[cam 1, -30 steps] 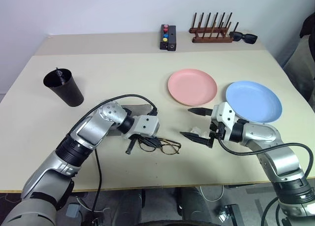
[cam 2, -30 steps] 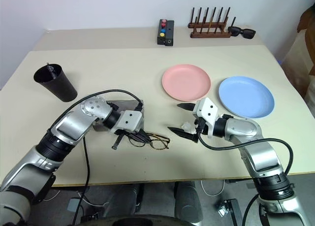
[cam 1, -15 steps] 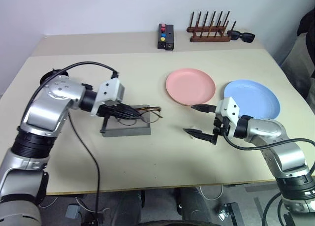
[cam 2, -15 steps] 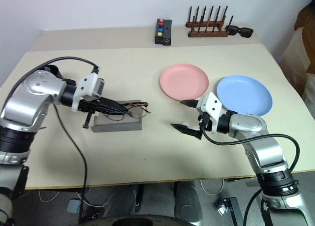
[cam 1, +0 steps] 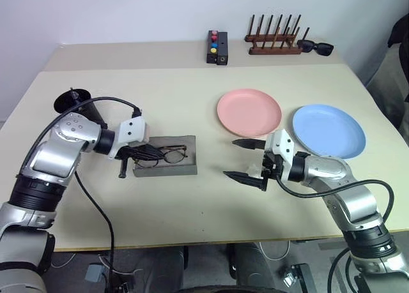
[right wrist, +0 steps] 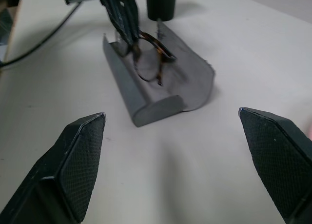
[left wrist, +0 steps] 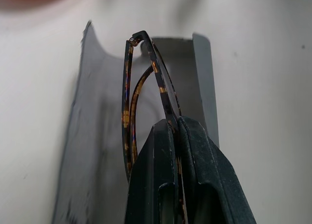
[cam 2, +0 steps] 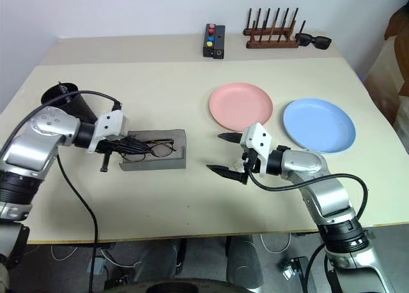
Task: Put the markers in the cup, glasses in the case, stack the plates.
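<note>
The glasses point(cam 1: 171, 154), thin and dark-rimmed, rest low in the trough of the open grey case point(cam 1: 165, 167). My left gripper point(cam 1: 139, 154) is shut on one of their temples, and its fingers point(left wrist: 195, 175) pinch the tortoiseshell arm. To the right of the case my right gripper point(cam 1: 245, 159) hangs open and empty, pointing at the case point(right wrist: 161, 94). The black cup point(cam 1: 71, 103) stands behind my left arm, partly hidden, with a thin marker tip point(cam 1: 73, 90) poking out. The pink plate point(cam 1: 249, 112) and the blue plate point(cam 1: 329, 131) lie side by side, apart.
At the back of the table stand a black box with coloured buttons point(cam 1: 216, 48), a wooden peg rack point(cam 1: 275, 43) and black sunglasses point(cam 1: 316, 48). A person point(cam 1: 399, 57) is at the right edge. A black cable loops over my left arm.
My left gripper lifted the glasses from the table in front of the case and carried them back and left into the case. My right gripper drifted slightly left, still open.
</note>
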Tool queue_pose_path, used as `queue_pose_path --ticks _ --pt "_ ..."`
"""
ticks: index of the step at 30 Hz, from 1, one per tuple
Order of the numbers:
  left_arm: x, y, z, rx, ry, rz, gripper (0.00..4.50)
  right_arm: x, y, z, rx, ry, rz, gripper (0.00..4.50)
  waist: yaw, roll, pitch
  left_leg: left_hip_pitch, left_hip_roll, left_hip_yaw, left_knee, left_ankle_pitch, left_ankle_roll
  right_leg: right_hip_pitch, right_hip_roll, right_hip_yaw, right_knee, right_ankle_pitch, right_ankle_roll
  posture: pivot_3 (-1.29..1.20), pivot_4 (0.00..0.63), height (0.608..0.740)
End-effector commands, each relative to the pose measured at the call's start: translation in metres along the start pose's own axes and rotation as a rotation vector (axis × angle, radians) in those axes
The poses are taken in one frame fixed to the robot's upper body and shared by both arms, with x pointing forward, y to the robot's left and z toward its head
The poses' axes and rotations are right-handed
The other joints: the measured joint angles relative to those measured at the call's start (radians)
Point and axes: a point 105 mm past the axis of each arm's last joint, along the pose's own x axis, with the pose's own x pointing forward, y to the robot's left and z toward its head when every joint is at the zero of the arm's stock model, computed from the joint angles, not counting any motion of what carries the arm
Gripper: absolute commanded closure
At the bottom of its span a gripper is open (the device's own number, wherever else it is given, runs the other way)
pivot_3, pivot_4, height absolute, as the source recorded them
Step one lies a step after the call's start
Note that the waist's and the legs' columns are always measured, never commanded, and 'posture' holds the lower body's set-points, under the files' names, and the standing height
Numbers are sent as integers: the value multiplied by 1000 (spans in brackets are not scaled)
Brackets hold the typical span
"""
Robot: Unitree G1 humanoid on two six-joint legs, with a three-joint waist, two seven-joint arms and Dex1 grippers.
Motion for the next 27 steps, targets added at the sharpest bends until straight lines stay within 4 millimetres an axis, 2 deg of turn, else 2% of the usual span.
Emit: queue_pose_path --ticks 1,9,16,19,21,27 --pt "-1 1 2 8 -2 -13 4478 0 3 14 -47 -38 13 0 -2 0 0 0 0 0 0 0 0 0 0 0 0 0 0 0 150 734" --pt "3 -5 -6 -24 14 -88 4478 -1 4 13 -44 -39 8 0 0 0 0 0 0 0 0 0 0 0 0 0 0 0 0 0 150 734" --pt "7 -1 -6 -35 7 -84 4478 -1 5 12 -44 -39 2 0 0 0 0 0 0 0 0 0 0 0 0 0 0 0 0 0 150 734" --pt "6 3 -4 -21 5 -64 3465 -2 5 12 -43 -37 1 0 0 0 0 0 0 0 0 0 0 0 0 0 0 0 0 0 150 734" --pt "5 5 -1 -17 -7 -50 2574 -2 5 11 -43 -36 0 0 0 0 0 0 0 0 0 0 0 0 0 0 0 0 0 0 150 734" --pt "-1 9 10 -16 -65 -26 2574 -2 5 11 -43 -33 3 0 0 0 0 0 0 0 0 0 0 0 0 0 0 0 0 0 150 734"
